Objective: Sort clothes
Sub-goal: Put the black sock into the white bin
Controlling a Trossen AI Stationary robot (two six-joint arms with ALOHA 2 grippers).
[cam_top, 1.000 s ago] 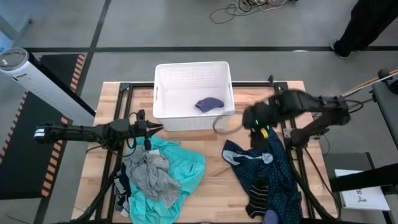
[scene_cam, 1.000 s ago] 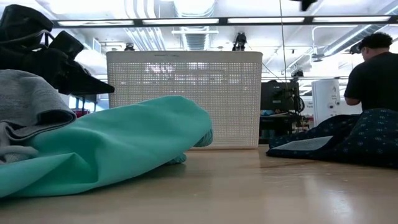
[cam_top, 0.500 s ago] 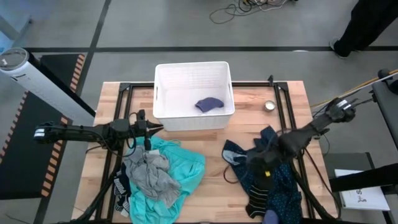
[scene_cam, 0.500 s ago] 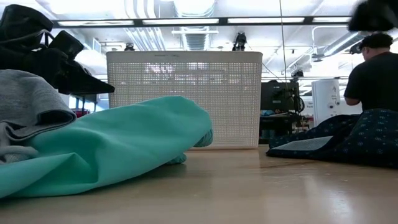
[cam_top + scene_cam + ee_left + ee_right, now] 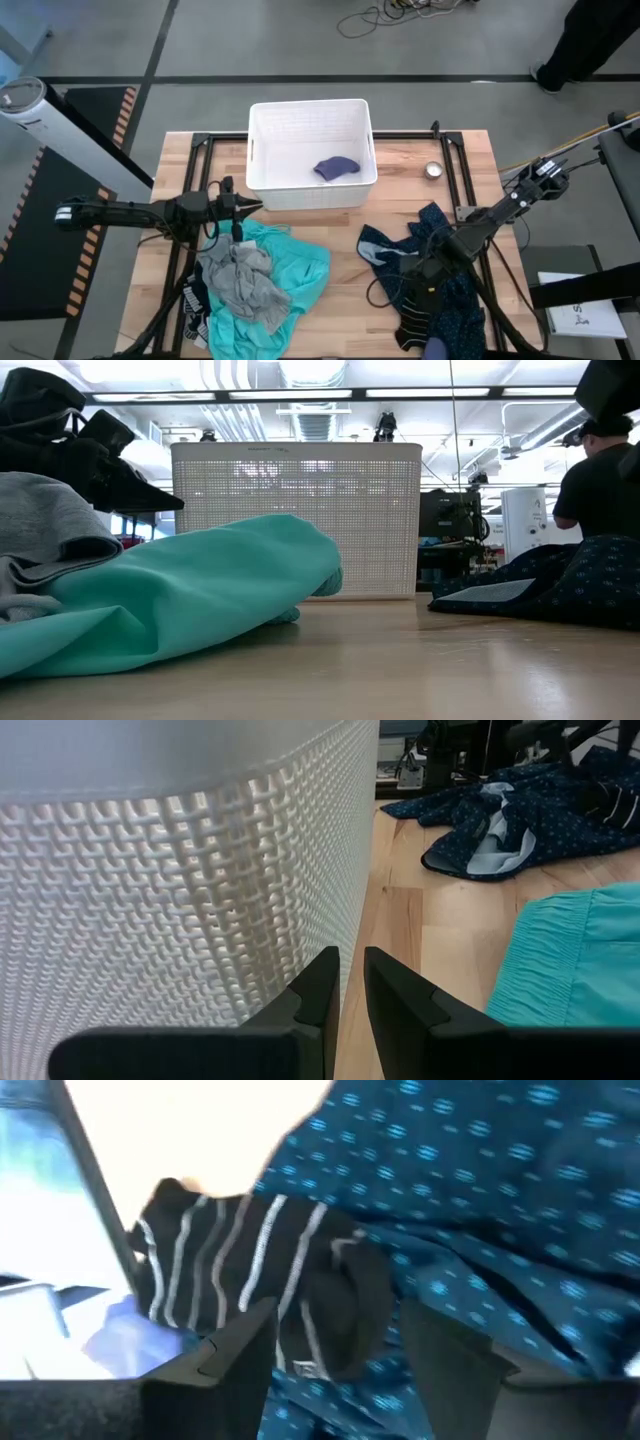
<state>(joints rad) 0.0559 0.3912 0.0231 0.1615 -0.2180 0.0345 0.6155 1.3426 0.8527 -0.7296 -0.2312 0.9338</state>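
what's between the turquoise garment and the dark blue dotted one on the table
Only bare wooden table. In the high view a strip of tabletop separates the turquoise garment from the dark blue dotted garment; nothing lies in it.

A robotics lab: concrete floor (image 5: 200, 40), ceiling strip lights (image 5: 300, 395), loose cables (image 5: 400, 15).

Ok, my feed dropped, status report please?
Right hand open, over the black striped sock on the dark blue dotted garment. Left hand nearly shut, empty, beside the white bin. Nothing blocking.
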